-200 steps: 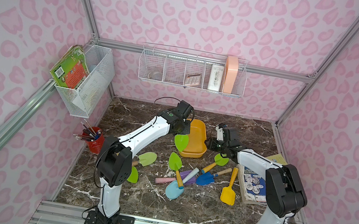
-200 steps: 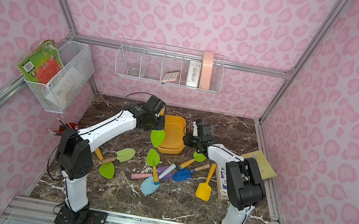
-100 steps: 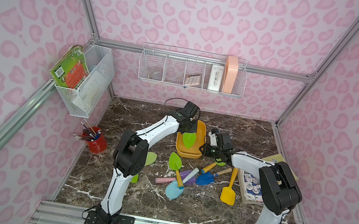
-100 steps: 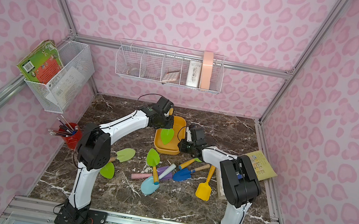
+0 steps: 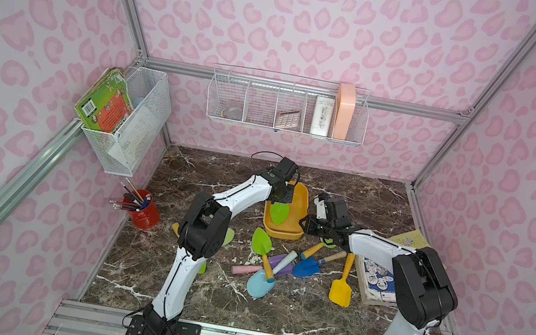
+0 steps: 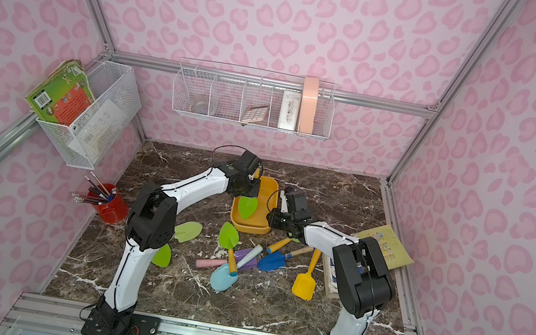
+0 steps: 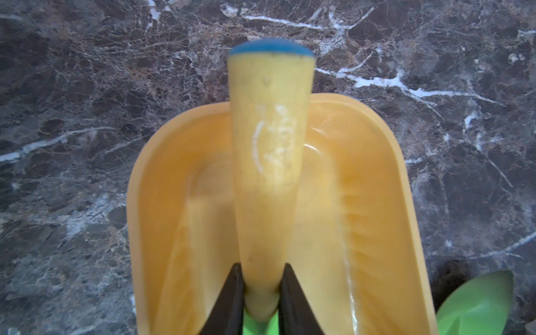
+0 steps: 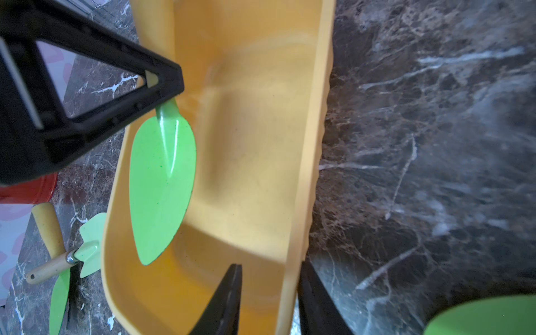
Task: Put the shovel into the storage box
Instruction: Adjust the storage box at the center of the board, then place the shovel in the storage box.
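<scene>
Progress: delivery is nearing its end, by my reckoning. One shovel is hanging over the tub and nothing is lying loose inside it yet.
Left claw (image 7: 261, 268): I am pinching it narrow on the green shovel (image 8: 162, 185), right at the neck where blade meets handle.
Shovel position: it is hanging from my left claw within the outline of the storage box (image 5: 284, 234), with the blade inside the walls and pointing toward my bases. I cannot tell whether the tip is touching the floor.
Right claw (image 8: 268, 271): I am straddling the box's side wall, one finger inside and one outside. A gap is showing beside the inner finger, so I am reading the jaws as parted, not clamped.
Remaining: I am judging that lowering and letting go are what is left for this one. Several other shovels (image 5: 261, 240) are lying on the marble table (image 5: 347, 197) in front of the box.
Shovel look: the leaf-shaped bright green blade is shining glossy, with a ridge running down its centre. The pale yellowish handle is tapering toward the neck, and it is carrying a blue end cap and a worn whitish print.
</scene>
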